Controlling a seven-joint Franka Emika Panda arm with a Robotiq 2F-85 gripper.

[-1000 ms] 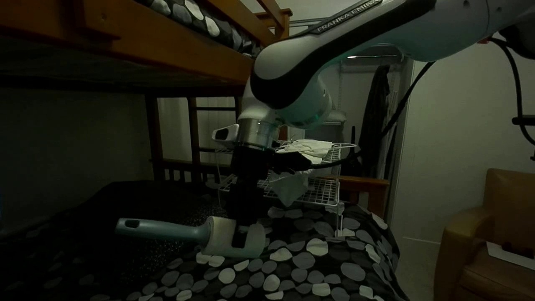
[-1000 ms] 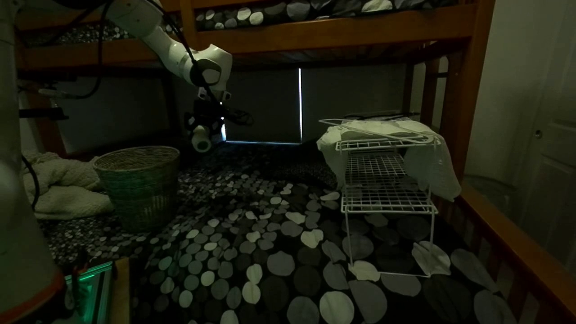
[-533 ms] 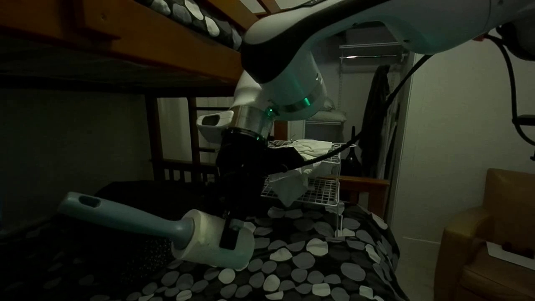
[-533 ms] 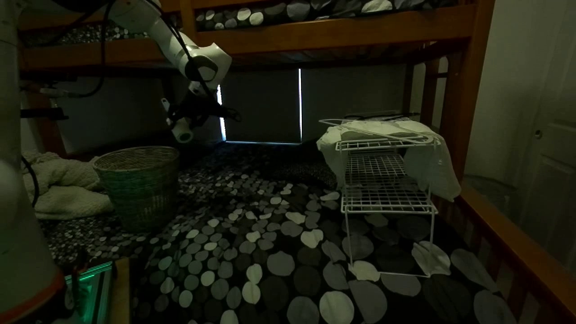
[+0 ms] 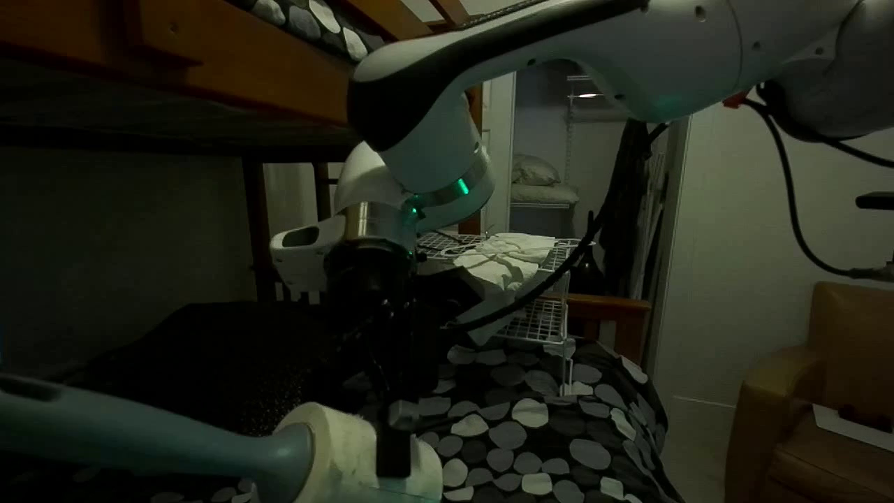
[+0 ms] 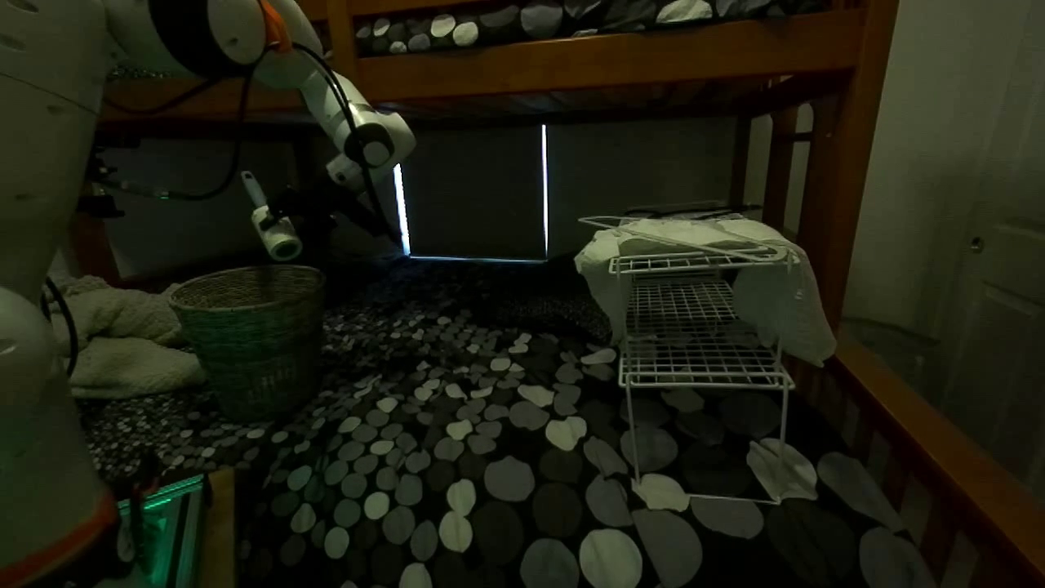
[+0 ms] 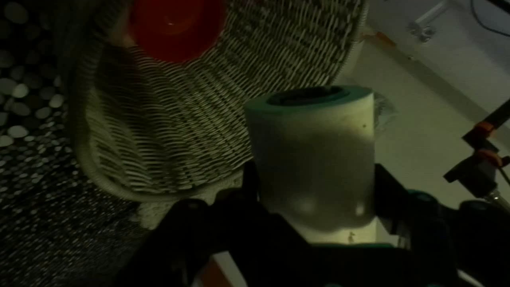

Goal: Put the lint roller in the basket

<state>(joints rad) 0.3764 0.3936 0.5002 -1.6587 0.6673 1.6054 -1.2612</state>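
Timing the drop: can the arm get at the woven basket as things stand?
Probably yes. In the wrist view the woven basket faces open, a red object inside, with no obstacle visible across its mouth. There the claw holds the lint roller, which overlaps its edge, so some shifting over may be needed.

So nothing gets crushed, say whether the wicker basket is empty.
Not empty: in the wrist view, a red object shows inside the wicker basket.

The gripper (image 7: 314,187) is black. Just above it sits a silver collar (image 5: 377,225); farther up, the arm (image 5: 649,56) is smooth white with a black stripe (image 5: 398,94), green lights (image 5: 463,186), small dark holes (image 5: 700,12) and a black cable (image 5: 788,183).
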